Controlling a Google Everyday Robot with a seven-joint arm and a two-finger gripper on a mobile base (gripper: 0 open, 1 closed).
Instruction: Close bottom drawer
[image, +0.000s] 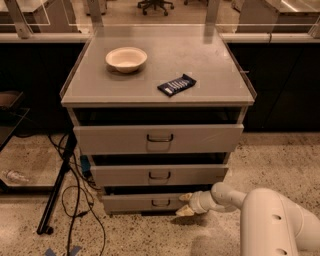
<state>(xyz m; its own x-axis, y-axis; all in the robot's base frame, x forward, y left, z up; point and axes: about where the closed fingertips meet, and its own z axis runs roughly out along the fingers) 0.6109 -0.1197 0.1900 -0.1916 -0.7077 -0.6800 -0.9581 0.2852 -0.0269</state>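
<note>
The bottom drawer is the lowest of three grey drawers in the cabinet, with a small dark loop handle. Its front sits nearly in line with the drawer above. My gripper is at the right part of the bottom drawer's front, its pale fingertips against or just in front of the panel. My white arm reaches in from the lower right.
The middle drawer and top drawer stand slightly out. A cream bowl and a dark snack bar lie on the cabinet top. A black stand leg and cables are on the floor at left.
</note>
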